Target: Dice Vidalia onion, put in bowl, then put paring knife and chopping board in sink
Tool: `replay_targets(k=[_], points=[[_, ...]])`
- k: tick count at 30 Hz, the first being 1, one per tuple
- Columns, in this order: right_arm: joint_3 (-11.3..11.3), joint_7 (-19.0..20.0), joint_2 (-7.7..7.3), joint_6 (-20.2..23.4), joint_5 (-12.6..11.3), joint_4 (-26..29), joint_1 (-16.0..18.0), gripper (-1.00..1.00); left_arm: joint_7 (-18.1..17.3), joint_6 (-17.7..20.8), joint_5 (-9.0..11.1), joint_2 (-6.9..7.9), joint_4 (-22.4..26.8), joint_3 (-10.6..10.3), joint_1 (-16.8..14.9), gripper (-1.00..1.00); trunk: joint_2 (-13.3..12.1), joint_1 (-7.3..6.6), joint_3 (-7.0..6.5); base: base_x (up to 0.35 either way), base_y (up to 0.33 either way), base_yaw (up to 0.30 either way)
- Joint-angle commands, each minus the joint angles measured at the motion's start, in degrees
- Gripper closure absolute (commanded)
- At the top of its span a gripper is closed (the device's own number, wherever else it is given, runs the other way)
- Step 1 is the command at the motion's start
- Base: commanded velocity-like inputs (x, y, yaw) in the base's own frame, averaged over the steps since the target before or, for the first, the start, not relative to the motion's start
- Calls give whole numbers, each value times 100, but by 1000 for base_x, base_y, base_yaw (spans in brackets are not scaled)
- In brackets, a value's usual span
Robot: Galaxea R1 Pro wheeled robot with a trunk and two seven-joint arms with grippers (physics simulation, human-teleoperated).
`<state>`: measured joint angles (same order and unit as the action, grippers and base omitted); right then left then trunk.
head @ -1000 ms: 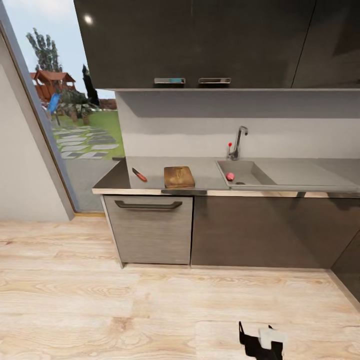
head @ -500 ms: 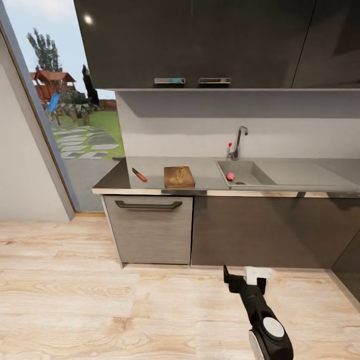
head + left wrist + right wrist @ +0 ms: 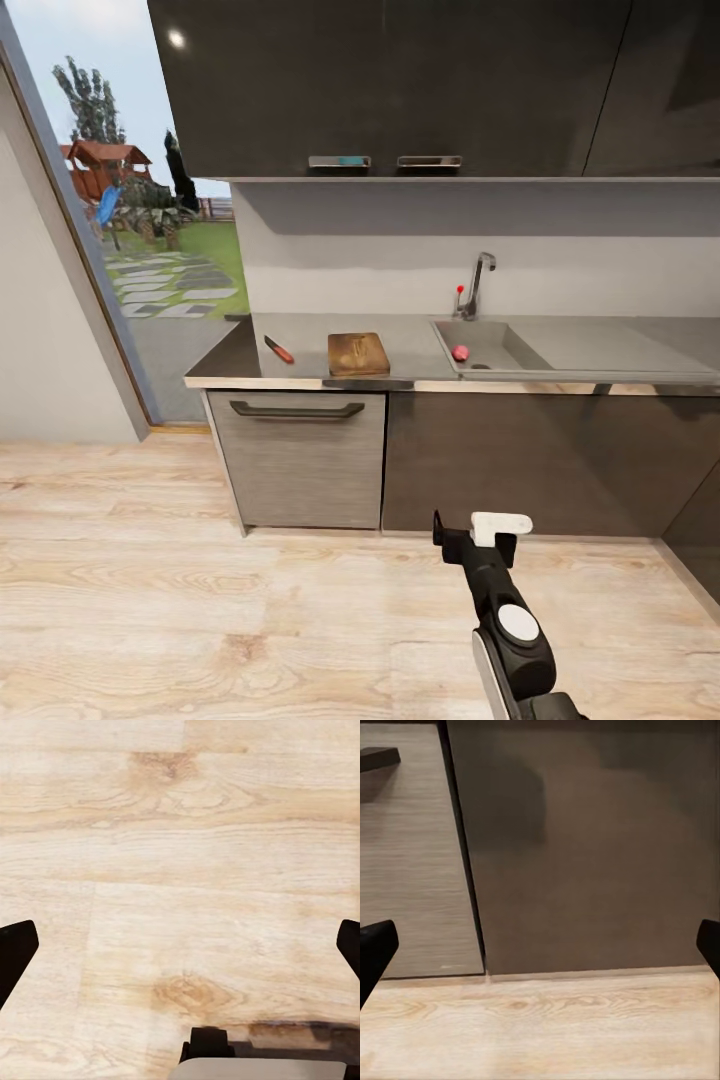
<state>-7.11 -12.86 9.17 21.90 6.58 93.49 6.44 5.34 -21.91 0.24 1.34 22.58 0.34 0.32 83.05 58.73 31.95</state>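
Low before the dark cabinets, your right gripper (image 3: 475,535) has risen further, jaws wide apart, holding nothing. Your left gripper's (image 3: 180,945) black fingertips, cut off at the frame edges, spread equally wide over pale wooden floor (image 3: 180,855).

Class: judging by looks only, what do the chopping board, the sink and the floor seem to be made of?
Chopping board: wood, matte brown with grain. Sink: probably stone or composite, dull grey; its faucet looks polished chrome. Floor: pale wood planks, grain and knots showing.
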Motion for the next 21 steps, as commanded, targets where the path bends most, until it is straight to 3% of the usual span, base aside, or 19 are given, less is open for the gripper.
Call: replay_targets(k=[1,7,10,12,15,16,18,21], points=[[-9,-14,1,53,62,5,4,-100,11,-6,2,-1,9,1,3,-100,3,0,4,0,0,0],[-15,-9,5,71,71,3,43,-100,11,-6,2,-1,-22,1,3,-100,3,0,4,0,0,0],[-17,-26,81,250,84,3,521,-100,11,-6,-8,-2,-44,1,3,-100,3,0,4,0,0,0],[-18,-27,83,814,119,3,1082,-100,11,-6,-13,-2,-50,1,3,-100,3,0,4,0,0,0],[-18,-32,83,1344,146,3,1668,-100,11,-6,-15,-15,-51,1,3,-100,3,0,4,0,0,0],[-23,-39,83,1551,156,3,2035,-100,7,-6,-11,-33,-52,1,3,-100,3,0,4,0,0,0],[-36,-43,83,1695,175,3,2273,-100,7,-6,-9,-41,-52,1,3,-100,3,0,4,0,0,0],[-203,-52,83,2320,265,3,2965,-100,5,-6,-8,-51,-57,1,3,-100,3,0,4,0,0,0]])
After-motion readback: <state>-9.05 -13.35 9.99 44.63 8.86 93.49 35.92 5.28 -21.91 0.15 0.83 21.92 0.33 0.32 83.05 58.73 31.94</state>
